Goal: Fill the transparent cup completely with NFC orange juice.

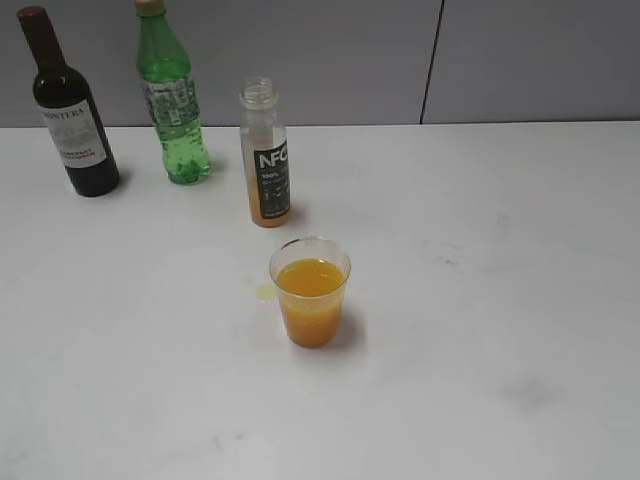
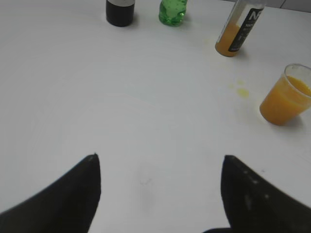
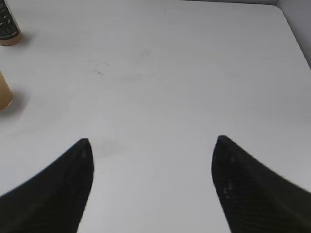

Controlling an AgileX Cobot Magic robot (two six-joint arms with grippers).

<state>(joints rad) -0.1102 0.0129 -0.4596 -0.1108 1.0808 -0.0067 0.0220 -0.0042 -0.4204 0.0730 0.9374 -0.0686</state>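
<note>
The transparent cup stands upright mid-table, holding orange juice to a little below its rim; it also shows as the cup at the right of the left wrist view and the cup at the left edge of the right wrist view. Behind it stands the uncapped NFC bottle, with orange juice only in its lower part. The same NFC bottle shows top right in the left wrist view. My left gripper is open over bare table, well left of the cup. My right gripper is open over bare table, right of the cup. Neither arm appears in the exterior view.
A dark wine bottle and a green soda bottle stand at the back left. A small yellow juice drop lies left of the cup. The white table ends at a grey wall behind; its right edge shows in the right wrist view.
</note>
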